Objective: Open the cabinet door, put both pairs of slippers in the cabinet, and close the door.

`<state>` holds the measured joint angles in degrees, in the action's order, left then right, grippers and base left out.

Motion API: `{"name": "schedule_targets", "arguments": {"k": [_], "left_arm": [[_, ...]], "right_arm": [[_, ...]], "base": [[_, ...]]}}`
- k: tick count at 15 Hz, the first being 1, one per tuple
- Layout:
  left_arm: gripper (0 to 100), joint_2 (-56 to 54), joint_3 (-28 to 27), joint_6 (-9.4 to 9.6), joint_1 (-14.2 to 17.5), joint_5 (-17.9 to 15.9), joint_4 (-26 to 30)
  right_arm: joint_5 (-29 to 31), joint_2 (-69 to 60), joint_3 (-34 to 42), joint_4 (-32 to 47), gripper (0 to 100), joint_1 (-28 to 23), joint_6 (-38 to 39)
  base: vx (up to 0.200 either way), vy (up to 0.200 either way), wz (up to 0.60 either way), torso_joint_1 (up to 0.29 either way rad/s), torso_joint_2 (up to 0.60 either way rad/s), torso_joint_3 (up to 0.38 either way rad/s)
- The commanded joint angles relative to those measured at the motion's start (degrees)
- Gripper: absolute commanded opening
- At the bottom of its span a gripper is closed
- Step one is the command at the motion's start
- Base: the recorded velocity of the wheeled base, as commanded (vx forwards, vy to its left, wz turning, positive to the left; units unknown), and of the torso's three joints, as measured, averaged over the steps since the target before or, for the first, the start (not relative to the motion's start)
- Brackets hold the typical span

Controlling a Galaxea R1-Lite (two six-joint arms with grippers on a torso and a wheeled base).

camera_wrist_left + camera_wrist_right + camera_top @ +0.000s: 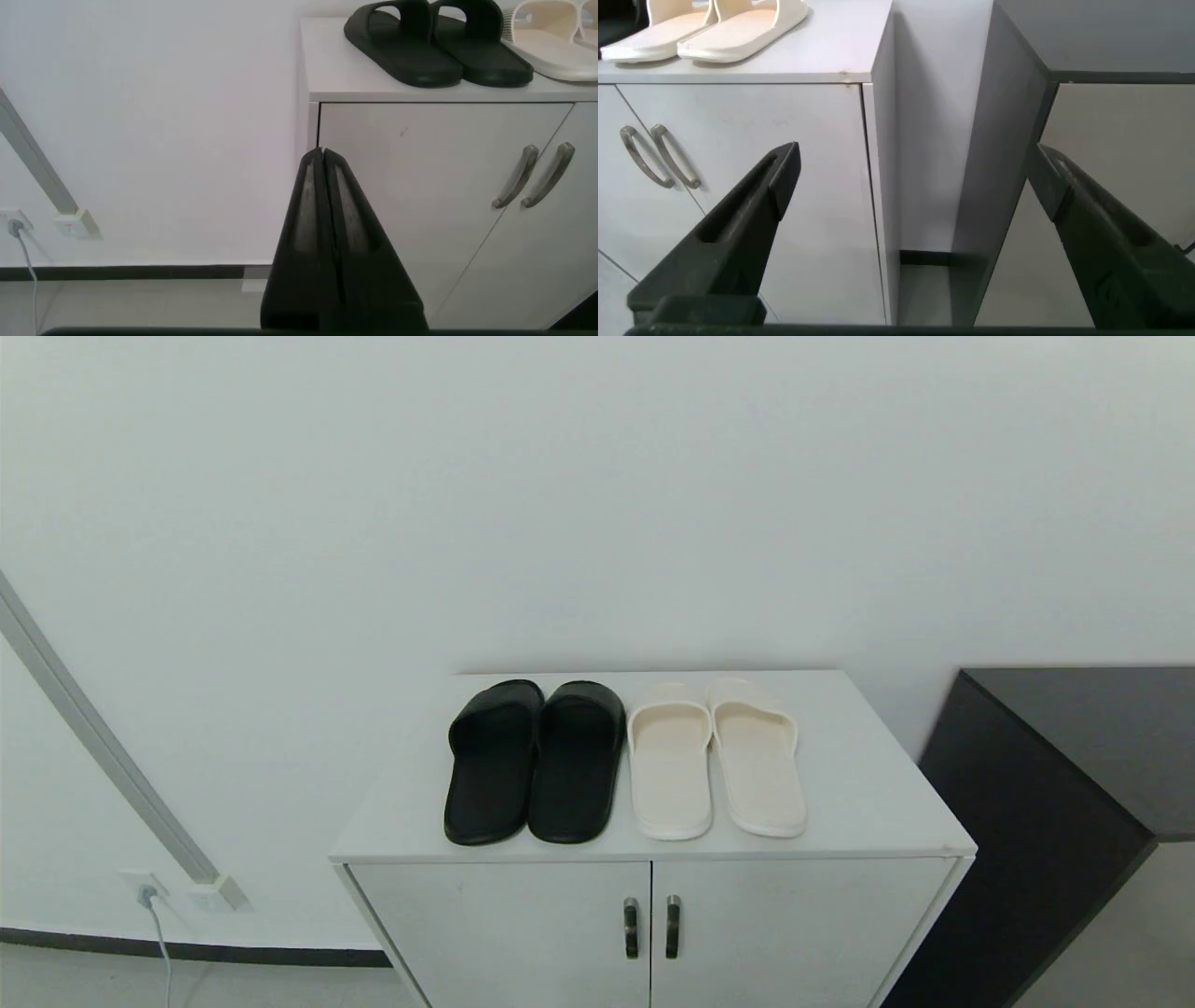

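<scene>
Slippers, black pair [532, 761] and cream pair [717, 758], sit mid-frame atop shut cabinet [504, 933], well clear of left pincer [322, 154] (pressed together) and right pincer [913, 154] (spread apart).

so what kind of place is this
Likely a home-style entryway, or a mock-up of one: a white two-door cabinet stands against a plain white wall, black slippers and cream slippers sit on its top, and a wall socket with a cable plugged in sits low down.
</scene>
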<state>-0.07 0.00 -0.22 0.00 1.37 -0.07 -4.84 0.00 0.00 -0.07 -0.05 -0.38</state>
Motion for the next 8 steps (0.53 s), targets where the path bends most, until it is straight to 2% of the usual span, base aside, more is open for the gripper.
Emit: {"name": "schedule_targets", "arguments": {"k": [1, 8], "left_arm": [[0, 0.1, 0.0, 0.04, 0.0, 0.0, 0.0], [0, 0.1, 0.0, 0.66, 0.0, 0.0, 0.0]], "right_arm": [[-0.1, 0.0, 0.0, 0.0, 100, 0.0, -0.1], [-0.2, 0.0, 0.0, -0.1, 100, 0.0, -0.2]], "base": [[0.0, 0.0, 0.0, 0.0, 0.0, 0.0], [0.0, 0.0, 0.0, 0.0, 0.0, 0.0]]}}
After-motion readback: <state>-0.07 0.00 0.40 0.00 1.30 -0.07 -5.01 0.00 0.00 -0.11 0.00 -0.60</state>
